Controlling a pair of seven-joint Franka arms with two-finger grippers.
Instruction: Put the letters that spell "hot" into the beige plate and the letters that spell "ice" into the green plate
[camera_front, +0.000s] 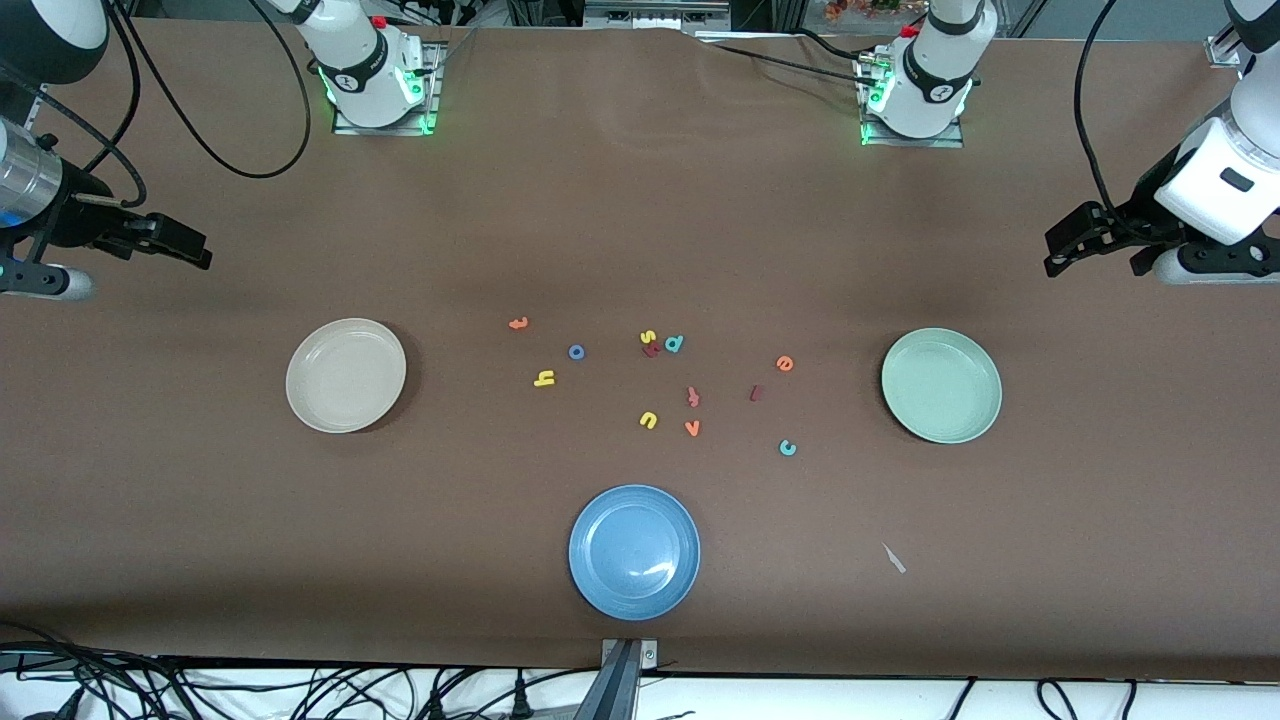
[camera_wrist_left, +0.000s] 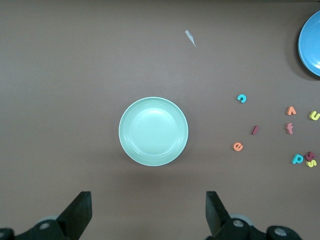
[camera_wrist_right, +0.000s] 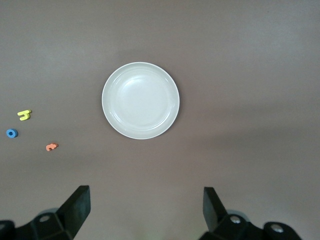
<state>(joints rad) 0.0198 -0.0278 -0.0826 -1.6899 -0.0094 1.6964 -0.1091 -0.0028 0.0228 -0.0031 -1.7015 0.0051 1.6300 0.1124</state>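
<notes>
blue plate (camera_front: 634, 552) sits unused nearest; letters lie scattered mid-table between beige plate (camera_front: 346, 375) and green plate (camera_front: 941, 385); left hand (camera_front: 1095, 245) and right hand (camera_front: 165, 243) wait open, high above the table ends, holding nothing.

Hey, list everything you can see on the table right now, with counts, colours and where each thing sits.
beige plate: one, cream, toward the right arm's end.
green plate: one, pale mint, toward the left arm's end.
blue plate: one, blue, nearest the front camera.
"hot" letters: three, orange t, blue o, yellow h, on the table at the beige plate's side of the scatter.
"ice" letters: three, orange e, dark red i, teal c, on the table nearer the green plate.
other letters: about six, mixed colours, mid-table between those groups.
paper scrap: one, pale, near the front edge.
left hand: open, above the table near the green plate.
right hand: open, above the table near the beige plate.
</notes>
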